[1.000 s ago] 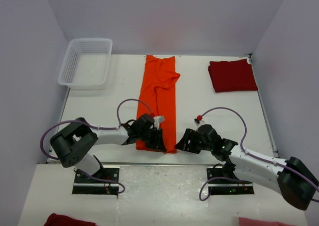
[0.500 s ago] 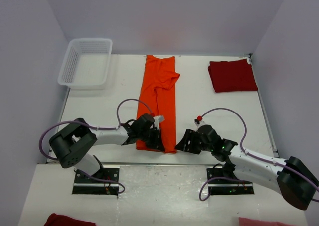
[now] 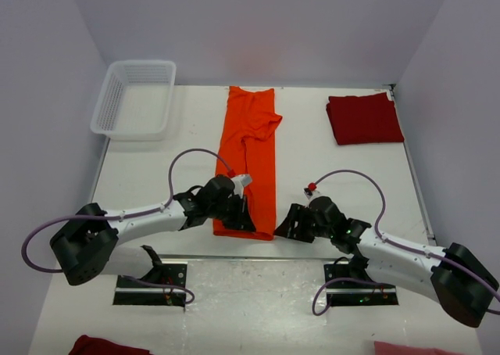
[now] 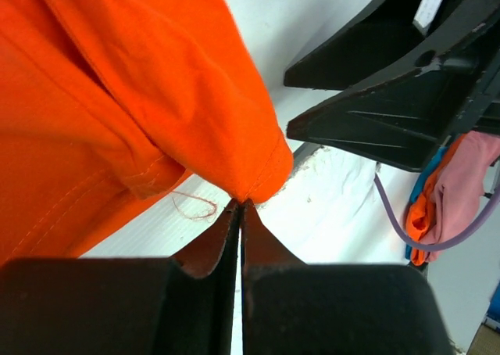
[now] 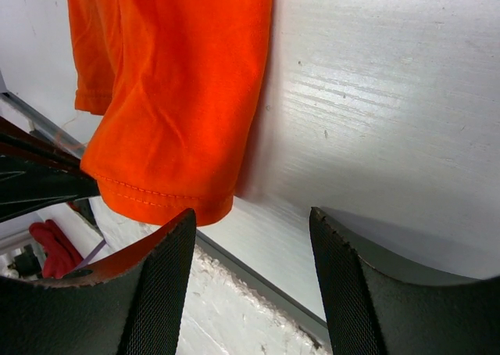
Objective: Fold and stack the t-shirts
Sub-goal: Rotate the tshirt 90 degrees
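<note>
The bright orange t-shirt lies folded into a long strip down the middle of the table. My left gripper is shut on its near hem around the middle, and the pinched hem shows in the left wrist view. My right gripper is open and empty just right of the strip's near right corner. The dark red t-shirt lies folded at the far right of the table.
A white lattice basket stands at the far left corner. The table's near edge runs just under both grippers. More cloth lies on the floor, dark red at the left and pink at the right.
My left arm has swung its elbow out to the left and the gripper has shifted slightly away from me with the orange hem in it. The right gripper has barely moved.
</note>
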